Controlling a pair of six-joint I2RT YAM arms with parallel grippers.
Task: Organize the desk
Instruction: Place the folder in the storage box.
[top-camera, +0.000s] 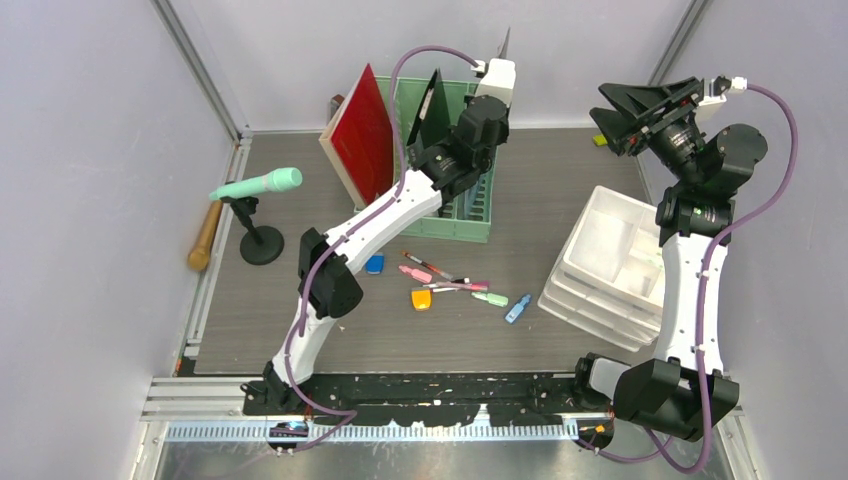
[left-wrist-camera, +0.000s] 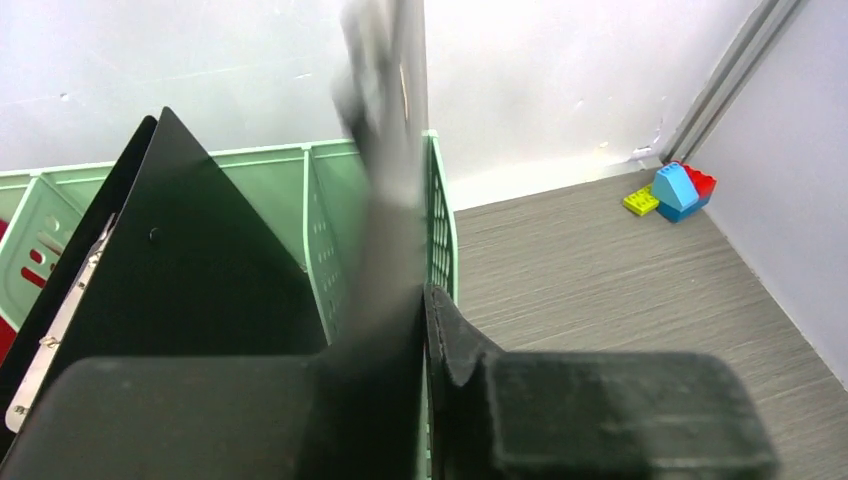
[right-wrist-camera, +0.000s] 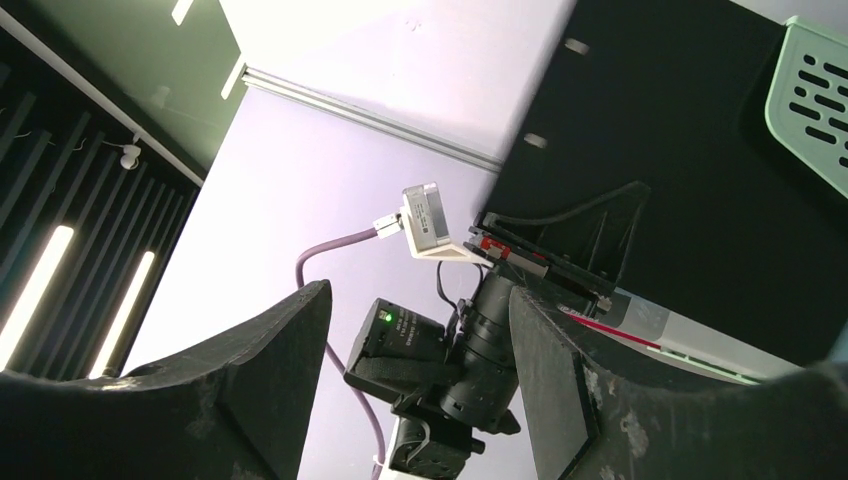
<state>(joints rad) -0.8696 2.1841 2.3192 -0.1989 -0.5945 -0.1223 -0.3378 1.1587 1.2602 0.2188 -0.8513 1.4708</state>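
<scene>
- Pale walls and metal rails close the grey-brown wood-grain tabletop (top-camera: 560, 200) on its sides; it stretches from the two arm bases at the near edge up to the back wall.
- Nearest to the bases, around the middle, some markers (top-camera: 450, 285) lie scattered, with a small orange thing (top-camera: 421, 299) among them.
- On the right side a white drawer unit (top-camera: 610, 265) stands a little turned, just beside the right arm.
- On the left a mint microphone (top-camera: 258, 185) sits on a black stand, and a wooden stick (top-camera: 205, 235) lies along the left rail.
- Farther back a green rack (top-camera: 460, 200) stands on the tabletop, with a red folder (top-camera: 360, 135) leaning at its left end and a black binder (top-camera: 435, 100) in one slot.
- Above the right end of the rack, the left claw (left-wrist-camera: 400, 330) is clenched on a thin grey sheet (left-wrist-camera: 385, 200), which stands upright and looks blurred.
- High on the right side, the right claw (right-wrist-camera: 412, 300) hangs released in the air, its fingers wide apart with nothing between them.
- In the far right corner a few toy bricks (left-wrist-camera: 672, 188) lie near the wall.
</scene>
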